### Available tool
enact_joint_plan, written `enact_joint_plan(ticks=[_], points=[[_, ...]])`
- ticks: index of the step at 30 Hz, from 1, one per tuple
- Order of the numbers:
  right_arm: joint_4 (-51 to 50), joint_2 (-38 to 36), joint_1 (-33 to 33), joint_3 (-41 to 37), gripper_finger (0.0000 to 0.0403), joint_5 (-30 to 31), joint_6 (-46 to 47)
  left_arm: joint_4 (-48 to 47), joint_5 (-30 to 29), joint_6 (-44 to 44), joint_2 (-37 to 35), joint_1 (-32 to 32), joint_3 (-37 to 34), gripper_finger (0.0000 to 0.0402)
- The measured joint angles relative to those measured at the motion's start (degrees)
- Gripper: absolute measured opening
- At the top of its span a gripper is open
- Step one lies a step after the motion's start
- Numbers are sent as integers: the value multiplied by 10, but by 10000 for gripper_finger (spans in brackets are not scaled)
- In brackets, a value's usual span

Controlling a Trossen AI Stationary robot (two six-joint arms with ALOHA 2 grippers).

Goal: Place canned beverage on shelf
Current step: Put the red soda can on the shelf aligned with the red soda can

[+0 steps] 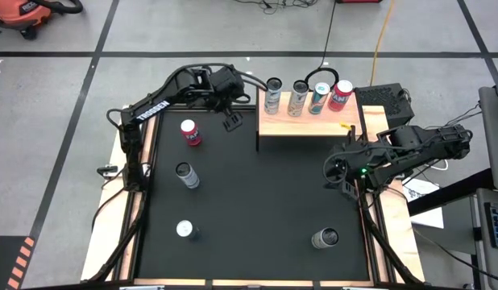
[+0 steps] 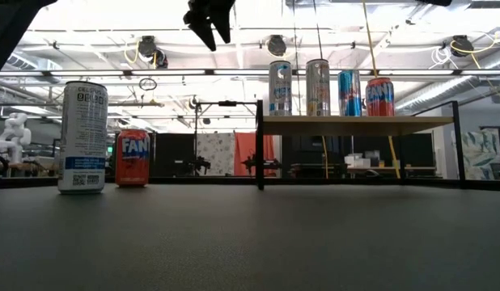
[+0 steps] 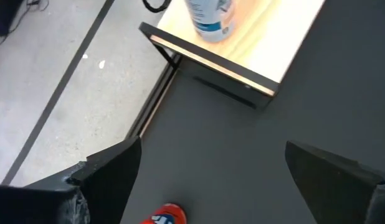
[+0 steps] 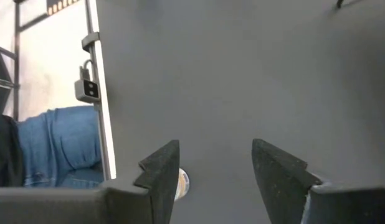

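On the shelf [image 1: 305, 119] you have four cans [image 1: 306, 97]; four more wait on the table [image 1: 257, 209], including your red can [image 1: 190, 132]. Left tool [image 1: 231, 122]: wide, empty, beside shelf. Right tool [image 1: 339, 180]: half-open, empty.

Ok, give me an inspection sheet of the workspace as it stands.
Surface: black mat, bare apart from cans.
Job's things: wooden shelf holds four upright cans in a row; four more cans on the mat, the red can nearest the left arm.
Clutter: nothing seen.
Claws: left claw open, empty, raised beside the shelf's left end; right claw apart, empty, over the mat's right edge.
Cables: yellow cable on the floor behind.
Surroundings: someone in jeans beside the table.
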Motion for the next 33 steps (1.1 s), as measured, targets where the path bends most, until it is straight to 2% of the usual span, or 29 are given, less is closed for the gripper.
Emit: enact_joint_plan(ticks=[4,9,18,26,33], points=[[-11,0,0,0,183,0,0,9,-4,42,0,12,0,391],[-11,0,0,0,183,2,0,41,-4,41,0,11,0,391],[-11,0,0,0,183,43,0,137,2,40,0,6,0,391],[-11,0,0,0,183,43,0,137,0,-19,0,9,0,391],[-11,0,0,0,183,43,0,69,-92,-4,0,25,0,391]])
